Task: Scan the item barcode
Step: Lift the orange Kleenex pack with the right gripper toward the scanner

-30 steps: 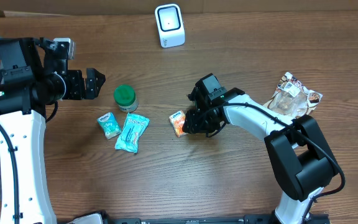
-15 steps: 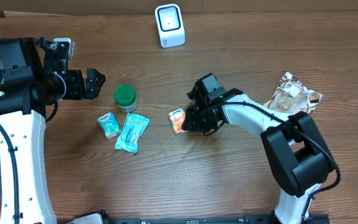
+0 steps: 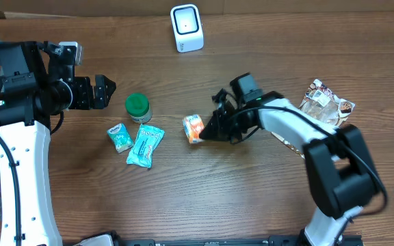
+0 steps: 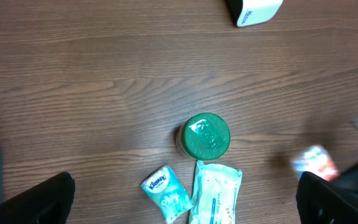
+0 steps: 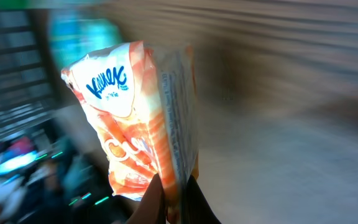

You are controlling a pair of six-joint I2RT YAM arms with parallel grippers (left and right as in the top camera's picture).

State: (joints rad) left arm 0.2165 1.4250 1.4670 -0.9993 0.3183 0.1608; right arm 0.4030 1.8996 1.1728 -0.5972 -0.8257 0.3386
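Right claw (image 5: 174, 198): clamped shut on orange packet (image 5: 126, 124), gripped at its edge; bare wood table (image 3: 252, 198) around it. Left claw (image 3: 109, 91): spread wide, holding nothing; green-lidded jar (image 3: 137, 105) near, ahead.

The overhead camera looks straight down on the whole wooden table (image 3: 183, 198), far enough off to take in both arms. The left wrist camera also faces down, from partway up, over the table's left part. It shares with the overhead view the white scanner (image 4: 253, 10), the green-lidded jar (image 4: 206, 135) and the orange packet (image 4: 316, 163), blurred near its right edge. The right wrist camera sits very close to that packet, its background blurred.
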